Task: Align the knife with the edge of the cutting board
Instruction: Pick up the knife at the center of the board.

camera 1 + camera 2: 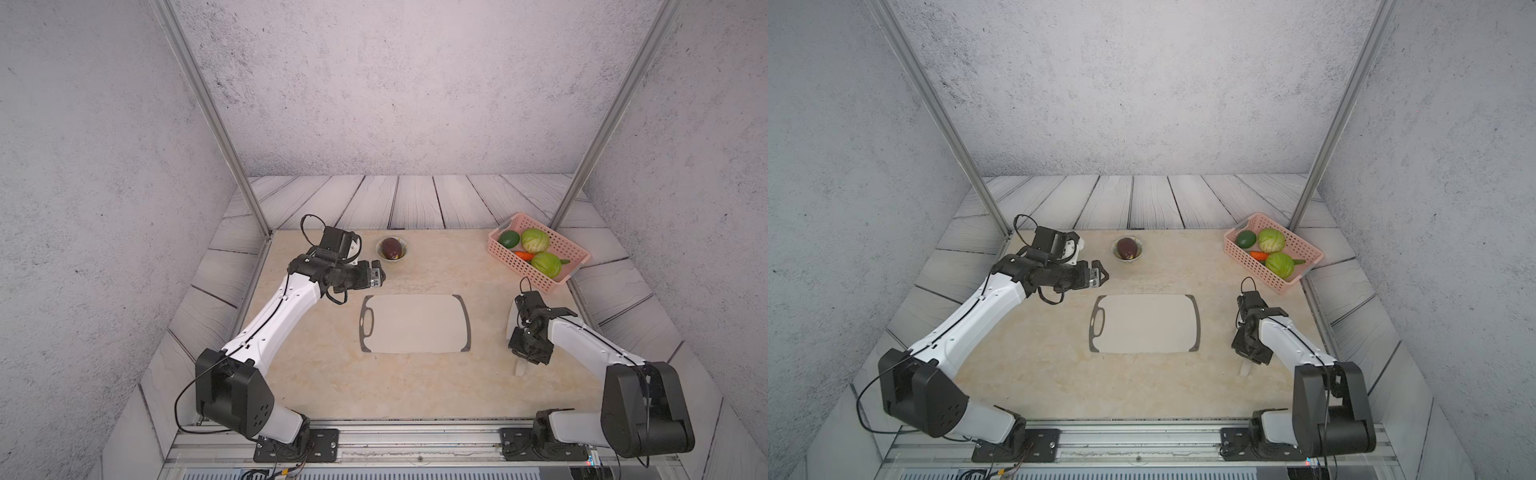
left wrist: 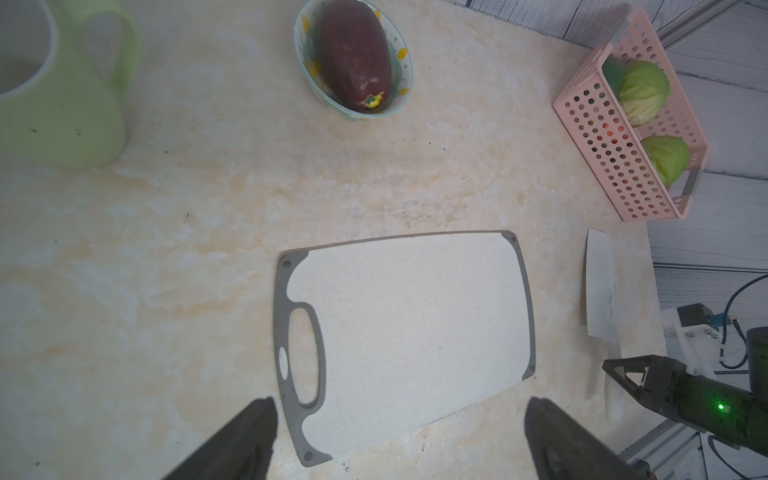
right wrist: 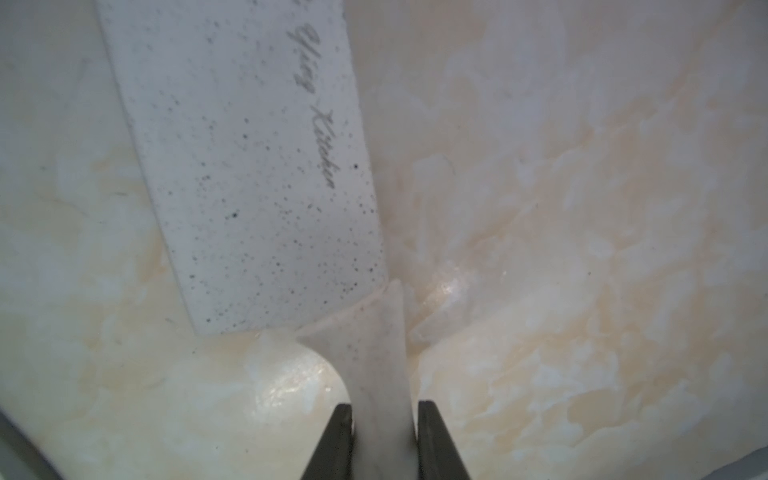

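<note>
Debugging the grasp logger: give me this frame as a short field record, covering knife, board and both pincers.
knife: on table, right of board, apart from it
board: flat, bare, slot end toward left arm
right pincer: shut on knife handle
left pincer: open, empty, between bowl and board
bowl: holds eggplant
basket: far right, holds cabbages
task: knife not yet at board edge

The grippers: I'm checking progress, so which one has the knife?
The right gripper: its jaws are shut on the handle of the knife, beside the cutting board. The left gripper stands open and empty.
</note>
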Available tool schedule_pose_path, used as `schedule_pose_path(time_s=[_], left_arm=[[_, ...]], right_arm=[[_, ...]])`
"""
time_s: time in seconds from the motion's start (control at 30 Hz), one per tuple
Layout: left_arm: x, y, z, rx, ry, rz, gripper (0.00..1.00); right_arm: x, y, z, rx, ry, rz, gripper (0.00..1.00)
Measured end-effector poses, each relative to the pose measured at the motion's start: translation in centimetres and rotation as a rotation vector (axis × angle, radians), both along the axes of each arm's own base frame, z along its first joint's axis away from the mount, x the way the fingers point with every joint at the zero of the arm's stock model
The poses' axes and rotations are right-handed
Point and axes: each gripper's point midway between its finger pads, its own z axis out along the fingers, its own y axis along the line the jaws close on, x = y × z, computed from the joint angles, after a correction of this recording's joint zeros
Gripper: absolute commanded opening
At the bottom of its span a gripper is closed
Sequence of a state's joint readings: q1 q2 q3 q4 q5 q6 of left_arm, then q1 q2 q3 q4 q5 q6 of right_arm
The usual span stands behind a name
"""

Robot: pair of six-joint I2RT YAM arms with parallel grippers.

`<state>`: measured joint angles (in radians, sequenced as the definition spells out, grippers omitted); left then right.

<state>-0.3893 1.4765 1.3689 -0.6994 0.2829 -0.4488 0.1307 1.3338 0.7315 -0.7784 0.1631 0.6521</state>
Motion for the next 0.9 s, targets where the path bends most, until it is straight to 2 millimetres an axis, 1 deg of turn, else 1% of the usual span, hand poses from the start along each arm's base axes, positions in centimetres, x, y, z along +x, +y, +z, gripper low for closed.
schedule_pose_path(time_s=[0.13, 0.3, 0.43, 0.6, 0.9], left_arm=[[0.0, 0.0, 0.1, -0.001, 0.0, -0.001, 0.98], [0.0, -0.2, -0.1, -0.006, 0.007, -0.006, 0.98], [0.0, -0.3, -0.2, -0.01, 0.011, -0.011, 0.98], [0.1, -0.4, -0.7, -0.009, 0.026, -0.014, 0.98], [0.2, -1.0, -1.7, -0.021, 0.064, -0.031, 0.98]], right_arm=[[0.4, 0.6, 1.2, -0.073, -0.007, 0.071, 0.0], [1.4, 2.1, 2.7, -0.162, -0.012, 0.176, 0.0], [1.8, 3.1, 3.0, -0.232, 0.006, 0.247, 0.0], [2.0, 3.9, 3.2, -0.314, 0.028, 0.305, 0.0], [2.4, 5.1, 4.8, -0.465, 0.016, 0.394, 0.0]])
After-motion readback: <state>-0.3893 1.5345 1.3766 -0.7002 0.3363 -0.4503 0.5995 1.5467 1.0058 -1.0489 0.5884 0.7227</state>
